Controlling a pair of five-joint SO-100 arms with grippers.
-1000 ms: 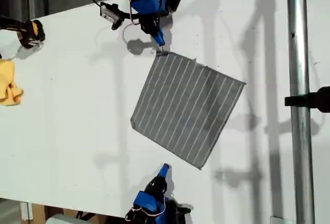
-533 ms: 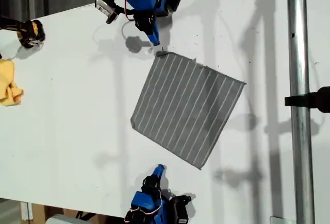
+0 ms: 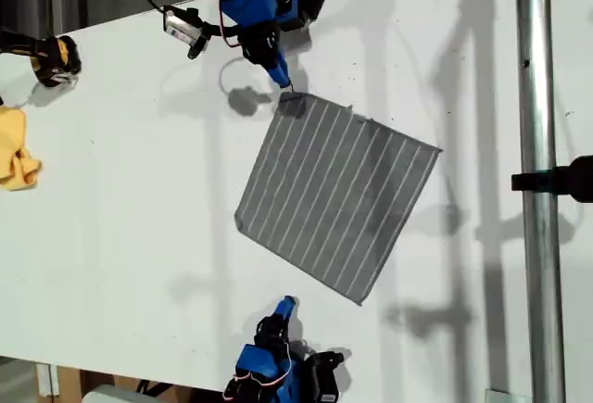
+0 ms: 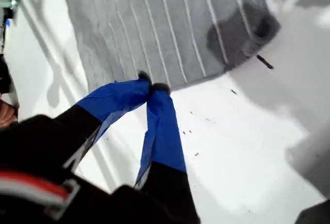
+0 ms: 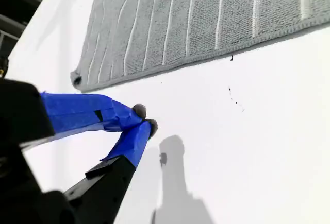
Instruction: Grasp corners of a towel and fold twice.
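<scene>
The towel [image 3: 338, 195] lies flat and tilted like a diamond on the white table, dark grey with white pinstripes. My first gripper [image 3: 282, 82] reaches in from the exterior view's top. Its blue tips are shut together just off the towel's upper corner [image 3: 293, 98], with their shadow falling on that corner [image 4: 265, 26]. In the first wrist view my first gripper [image 4: 152, 87] sits at the towel's [image 4: 170, 23] hem. My second gripper [image 3: 288, 305] is at the exterior view's bottom, shut. A strip of bare table separates my second gripper [image 5: 144, 119] from the towel [image 5: 206, 18] and its corner [image 5: 77, 80].
A yellow cloth [image 3: 14, 148] and a yellow-and-black object [image 3: 51, 58] lie at the exterior view's left edge. A vertical metal pole [image 3: 537, 181] with a black clamp [image 3: 561, 181] runs down the exterior view's right. The table's front edge is just below my second arm.
My first gripper lifted back slightly, turned, then came down toward the towel's upper corner. My second gripper drew back a little toward the exterior view's bottom. The towel has not moved.
</scene>
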